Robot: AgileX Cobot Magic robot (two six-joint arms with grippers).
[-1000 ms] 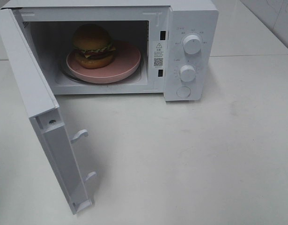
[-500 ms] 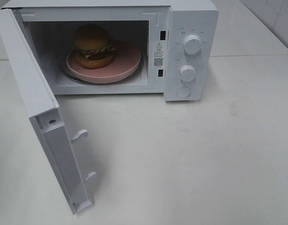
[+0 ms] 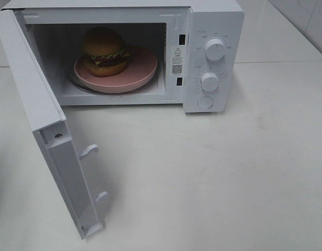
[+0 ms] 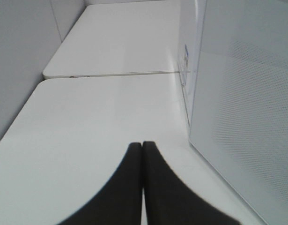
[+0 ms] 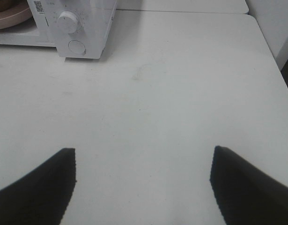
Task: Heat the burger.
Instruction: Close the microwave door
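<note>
The burger (image 3: 103,51), with a tan domed bun, lettuce and a dark patty, sits on a round pink plate (image 3: 142,65) inside the white microwave (image 3: 213,15). The microwave's door (image 3: 43,120) hangs wide open toward the front left. Neither arm shows in the exterior high view. My left gripper (image 4: 142,146) is shut with nothing in it, its black fingers pressed together well above the table beside the outer face of the door (image 4: 247,117). My right gripper (image 5: 143,152) is open and empty above bare table, well to the front right of the microwave (image 5: 83,28).
Two round knobs (image 3: 214,49) and a round button (image 3: 205,103) sit on the microwave's right-hand panel. A second white table (image 3: 278,36) adjoins at the back right. A wall (image 4: 22,56) runs along the table's left side.
</note>
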